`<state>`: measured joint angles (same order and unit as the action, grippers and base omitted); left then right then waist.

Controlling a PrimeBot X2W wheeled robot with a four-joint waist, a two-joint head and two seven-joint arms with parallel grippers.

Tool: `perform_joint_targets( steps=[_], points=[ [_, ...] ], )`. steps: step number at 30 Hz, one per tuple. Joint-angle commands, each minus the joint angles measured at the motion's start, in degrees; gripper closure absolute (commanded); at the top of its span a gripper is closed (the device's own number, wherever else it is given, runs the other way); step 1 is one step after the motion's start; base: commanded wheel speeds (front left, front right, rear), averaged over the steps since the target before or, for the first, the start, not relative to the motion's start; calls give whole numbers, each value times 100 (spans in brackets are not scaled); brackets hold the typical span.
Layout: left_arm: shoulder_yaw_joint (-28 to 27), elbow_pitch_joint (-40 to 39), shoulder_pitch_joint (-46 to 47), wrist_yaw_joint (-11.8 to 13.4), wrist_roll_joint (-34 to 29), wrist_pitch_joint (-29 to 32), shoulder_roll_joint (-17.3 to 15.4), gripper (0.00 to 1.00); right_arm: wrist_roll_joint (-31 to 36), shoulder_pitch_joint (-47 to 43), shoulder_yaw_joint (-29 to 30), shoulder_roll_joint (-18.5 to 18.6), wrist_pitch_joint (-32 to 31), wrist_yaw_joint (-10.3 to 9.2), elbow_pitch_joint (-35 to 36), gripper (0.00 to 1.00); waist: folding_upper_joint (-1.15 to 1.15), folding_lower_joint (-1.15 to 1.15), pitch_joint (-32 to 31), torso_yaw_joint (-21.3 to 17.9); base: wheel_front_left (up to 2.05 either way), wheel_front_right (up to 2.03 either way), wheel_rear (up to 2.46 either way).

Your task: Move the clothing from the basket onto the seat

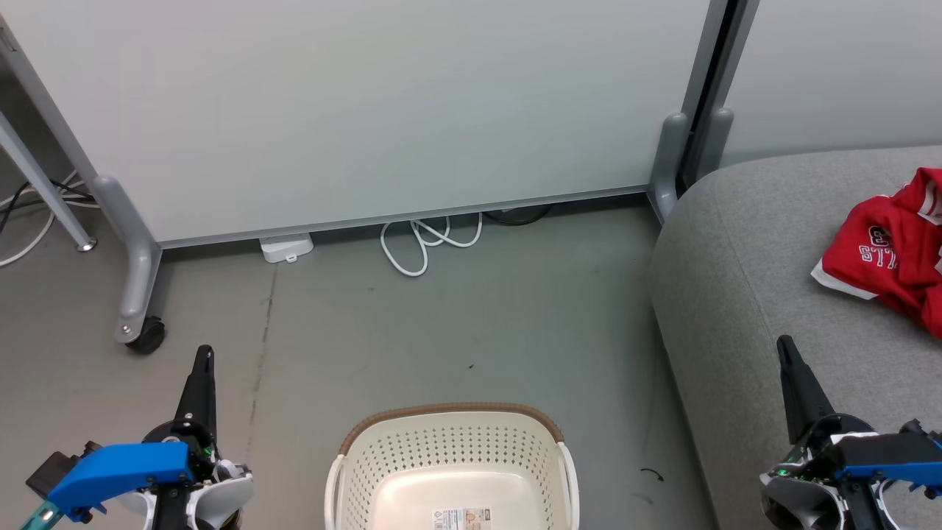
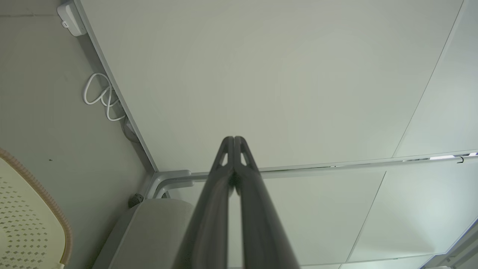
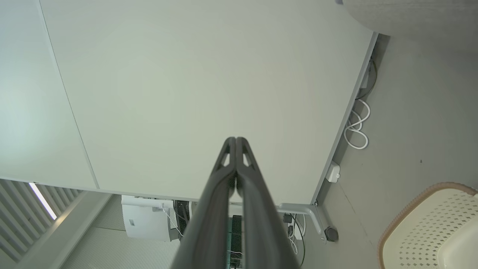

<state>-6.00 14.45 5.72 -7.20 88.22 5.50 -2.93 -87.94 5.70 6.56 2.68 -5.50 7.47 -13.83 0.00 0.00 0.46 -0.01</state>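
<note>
Red basketball clothing [image 1: 894, 254] with white trim and lettering lies crumpled on the large grey woven-fabric seat cushion [image 1: 736, 294], at the head view's right edge.
The oval cream-white perforated plastic basket [image 1: 449, 445] with brown rim trim stands on the grey floor [image 1: 478, 324] beside the seat cushion, between the two arms. The left gripper [image 1: 204, 355] and the right gripper [image 1: 785, 343] are each closed tight with nothing held, aimed toward a pale wall panel [image 1: 368, 110].

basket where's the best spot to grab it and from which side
Probably the side handle, from above: the basket stands upright, open top up, and the handle seems to stand off the perforated side, leaving a gap for one finger.
</note>
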Motion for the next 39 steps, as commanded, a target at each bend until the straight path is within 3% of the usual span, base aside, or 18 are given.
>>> perform_joint_targets(
  steps=[1,10,39],
  points=[
    [-28,-37,80,-48,103,38,5,100,-105,75,-3,35,-37,4,-9,100,0,0,-3,0,0,0,0],
    [-71,-54,85,-51,436,125,9,100,-467,88,-5,36,-121,4,-28,100,0,0,-27,1,0,0,0],
    [-68,-53,76,-51,425,126,8,100,-455,85,-5,36,-121,4,-27,100,0,0,-28,1,0,0,0]
  ],
)
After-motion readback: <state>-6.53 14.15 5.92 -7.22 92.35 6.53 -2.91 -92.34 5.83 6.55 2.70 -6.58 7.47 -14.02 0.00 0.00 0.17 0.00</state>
